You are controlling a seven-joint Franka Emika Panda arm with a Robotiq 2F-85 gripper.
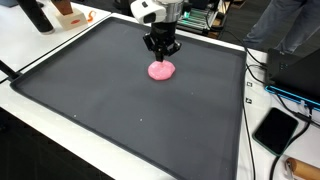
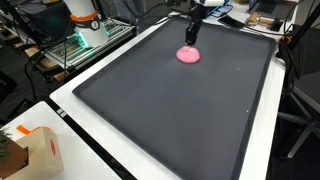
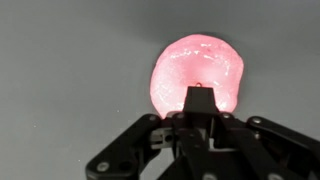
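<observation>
Closest, the tool (image 3: 200, 96) has its fingers pressed together, tips right over the pink lump (image 3: 185, 65), which rests on the dark table (image 1: 100, 110) below them. It looks soft, light, doughy and likely sticky; pinch gently across its domed middle.

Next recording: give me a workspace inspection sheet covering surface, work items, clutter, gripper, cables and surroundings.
Surface: dark mat on a white table, carrying one lump.
Job's things: pink lump, soft-looking and glossy in the wrist view, towards the mat's far edge in both exterior views.
Clutter: black phone and cardboard box on the table, off the mat.
Gripper: gripper with fingers closed together, tip over the lump; contact cannot be told.
Cables: cable bundle beside the mat's edge.
Surroundings: bench equipment beyond the table.
</observation>
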